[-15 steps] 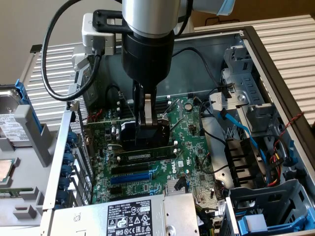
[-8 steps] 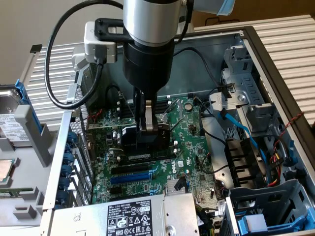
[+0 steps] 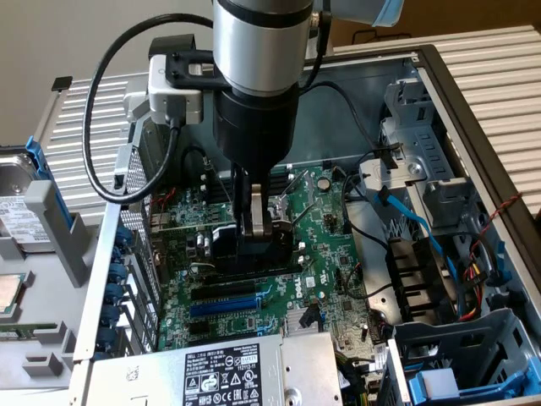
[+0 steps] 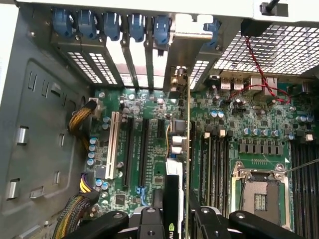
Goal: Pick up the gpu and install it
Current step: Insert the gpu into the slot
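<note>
In the centre of the exterior view, the gripper [image 3: 264, 227] is clamped on the gpu [image 3: 245, 252] from above, holding it on edge low over the green motherboard [image 3: 330, 254] inside the open computer case [image 3: 372, 76]. In the wrist view, the card's silver bracket [image 4: 182, 55] stands at the case's rear slot openings, beside the blue clips [image 4: 112, 25]. I cannot tell whether the card is seated in a slot.

Open computer case [image 3: 363, 72] on a pale ribbed table [image 3: 499, 85]
The case lies on its side; beside it, at the exterior view's left, lie a hard drive [image 3: 15, 199] and grey brackets [image 3: 49, 216].
</note>
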